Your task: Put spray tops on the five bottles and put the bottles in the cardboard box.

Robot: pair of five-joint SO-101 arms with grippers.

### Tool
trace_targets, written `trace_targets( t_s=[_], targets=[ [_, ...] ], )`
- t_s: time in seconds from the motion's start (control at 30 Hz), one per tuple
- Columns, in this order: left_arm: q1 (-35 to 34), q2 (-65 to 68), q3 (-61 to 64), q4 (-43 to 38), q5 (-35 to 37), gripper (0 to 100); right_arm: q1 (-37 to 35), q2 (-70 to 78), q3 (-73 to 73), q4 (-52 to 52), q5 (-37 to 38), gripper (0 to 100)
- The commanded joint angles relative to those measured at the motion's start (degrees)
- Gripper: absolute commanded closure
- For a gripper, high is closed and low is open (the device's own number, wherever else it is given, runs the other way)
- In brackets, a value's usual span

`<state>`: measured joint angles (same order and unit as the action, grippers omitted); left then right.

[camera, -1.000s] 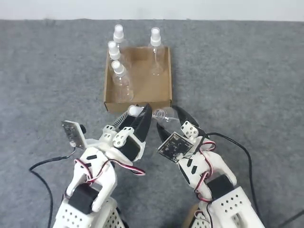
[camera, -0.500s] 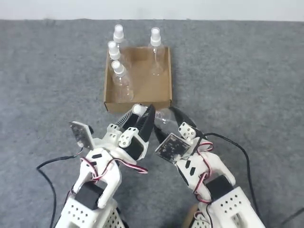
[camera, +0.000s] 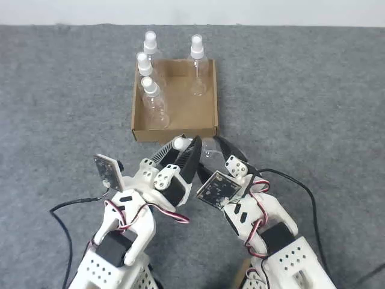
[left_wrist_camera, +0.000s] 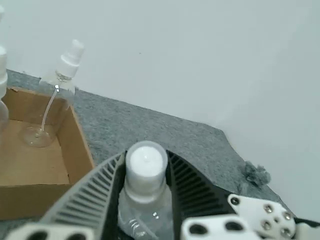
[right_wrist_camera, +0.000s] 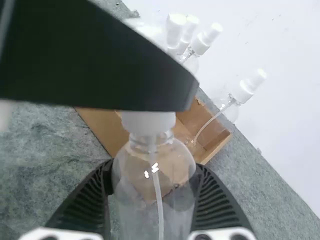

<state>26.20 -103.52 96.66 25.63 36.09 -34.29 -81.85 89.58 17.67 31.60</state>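
Grey carpet [camera: 301, 90]; L claw [left_wrist_camera: 145, 176] clamps spray top [left_wrist_camera: 145, 161], R claw [right_wrist_camera: 152, 202] clamps bottle [right_wrist_camera: 150, 172] beneath it, just beside box [camera: 209, 120].

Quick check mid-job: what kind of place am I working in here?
Probably a tabletop robot test bench: grey felt mat, plain white wall, and a cardboard box of staged spray bottles.

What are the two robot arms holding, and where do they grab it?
The left end effector pinches the white spray top; right end effector grips the clear bottle around its body.
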Motion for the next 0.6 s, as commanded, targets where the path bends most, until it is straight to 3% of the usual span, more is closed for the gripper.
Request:
trace_targets(
  t_s=[0.0,0.57],
  targets=[
    [1.14,-0.79,-0.13,0.70,-1.05,99,-0.75,-1.63,-0.88,-0.84,-0.62,99.1],
    [1.14,-0.79,-0.48,1.93,-3.69,98,-0.75,-1.63,-1.23,-1.01,-0.70,99.1]
  ],
)
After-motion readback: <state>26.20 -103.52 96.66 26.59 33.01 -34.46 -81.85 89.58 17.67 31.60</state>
